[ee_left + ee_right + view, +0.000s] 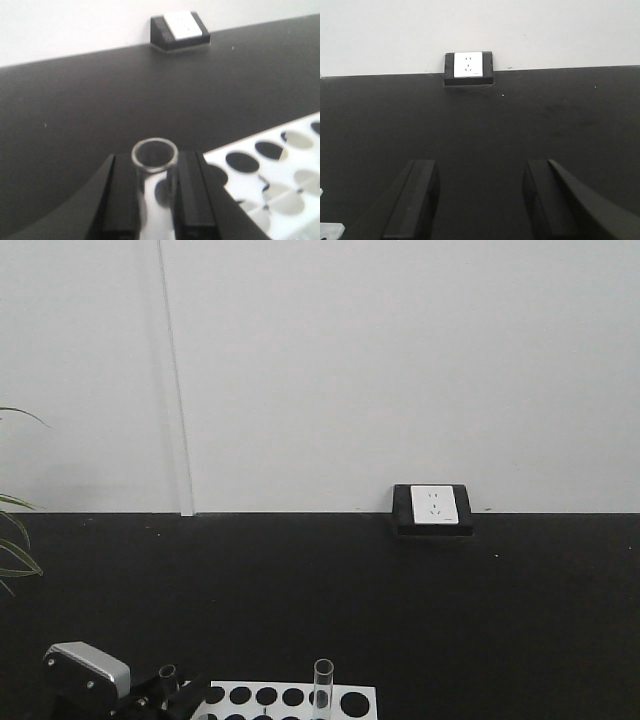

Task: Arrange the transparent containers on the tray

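My left gripper [157, 167] is shut on a transparent container [136, 157], a clear tube held upright with its round rim just above the black fingers. It is at the far left corner of the white holed rack [280, 170]. In the front view the same gripper [172, 687] and tube rim [167, 673] sit at the bottom left. A second transparent container [323, 681] stands upright in the rack [355, 704]. My right gripper [480, 167] is open over bare black tabletop, nothing between its fingers. The tray is the white holed rack.
A black-framed white wall socket [432, 508] sits at the table's back edge against the white wall. Plant leaves [12, 540] reach in at the far left. A small white object [330, 230] shows at the bottom left of the right wrist view.
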Tool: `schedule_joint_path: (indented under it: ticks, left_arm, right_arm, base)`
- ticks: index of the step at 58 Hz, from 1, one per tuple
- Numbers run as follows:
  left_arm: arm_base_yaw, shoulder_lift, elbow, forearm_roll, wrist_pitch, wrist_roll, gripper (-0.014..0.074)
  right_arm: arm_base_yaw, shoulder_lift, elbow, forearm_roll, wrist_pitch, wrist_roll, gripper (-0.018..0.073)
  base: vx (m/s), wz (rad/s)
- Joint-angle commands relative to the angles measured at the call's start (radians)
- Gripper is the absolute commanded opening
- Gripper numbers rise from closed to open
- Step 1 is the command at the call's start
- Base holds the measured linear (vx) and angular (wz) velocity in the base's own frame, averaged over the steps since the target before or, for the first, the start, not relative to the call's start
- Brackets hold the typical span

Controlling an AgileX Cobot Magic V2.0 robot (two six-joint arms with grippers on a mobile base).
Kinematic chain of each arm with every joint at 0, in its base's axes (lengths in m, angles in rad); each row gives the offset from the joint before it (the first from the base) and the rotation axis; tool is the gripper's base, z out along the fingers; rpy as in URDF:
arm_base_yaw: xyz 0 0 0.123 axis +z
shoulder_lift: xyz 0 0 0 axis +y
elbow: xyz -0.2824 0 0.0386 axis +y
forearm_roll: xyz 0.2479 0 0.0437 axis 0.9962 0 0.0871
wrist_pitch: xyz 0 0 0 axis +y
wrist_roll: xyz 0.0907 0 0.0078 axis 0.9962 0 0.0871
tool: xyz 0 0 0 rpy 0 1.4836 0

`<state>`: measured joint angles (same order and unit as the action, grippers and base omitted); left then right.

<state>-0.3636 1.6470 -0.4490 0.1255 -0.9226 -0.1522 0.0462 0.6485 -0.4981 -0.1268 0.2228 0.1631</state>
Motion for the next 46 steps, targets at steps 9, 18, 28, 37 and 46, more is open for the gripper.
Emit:
schedule_joint_path:
  ticks: [9,18,28,37,46]
  left_arm:
    - [-0.003,-0.133,-0.025,-0.07,-0.074,-0.003,0.0083]
    - [-0.003,-0.212,-0.025,-0.091,-0.023,0.027,0.0083]
    - [-0.003,-0.319,-0.025,-0.09,0.048,0.027,0.0083]
    - [-0.003,-0.423,-0.025,-0.09,0.176,0.036,0.0083]
    - [-0.003,-0.509,-0.025,-0.09,0.348,0.105,0.0083]
  right_arm:
    - [-0.004,0.002,-0.035,-0.009,-0.081,-0.006,0.0454]
    - [-0.004,0.002,-0.035,-0.009,-0.081,-0.006,0.0454]
    - [-0.004,0.002,-0.035,-0.009,-0.092,-0.006,0.0454]
    - [-0.003,0.002,-0.035,0.018,-0.147,-0.006,0.0454]
    - [0.09,0.044,-0.02,0.037,-0.17,-0.007,0.0454]
  base:
    - [0.0,0.0]
    - [0.0,0.0]
    - [0.0,0.0]
    - [0.0,0.0]
    - [0.0,0.0]
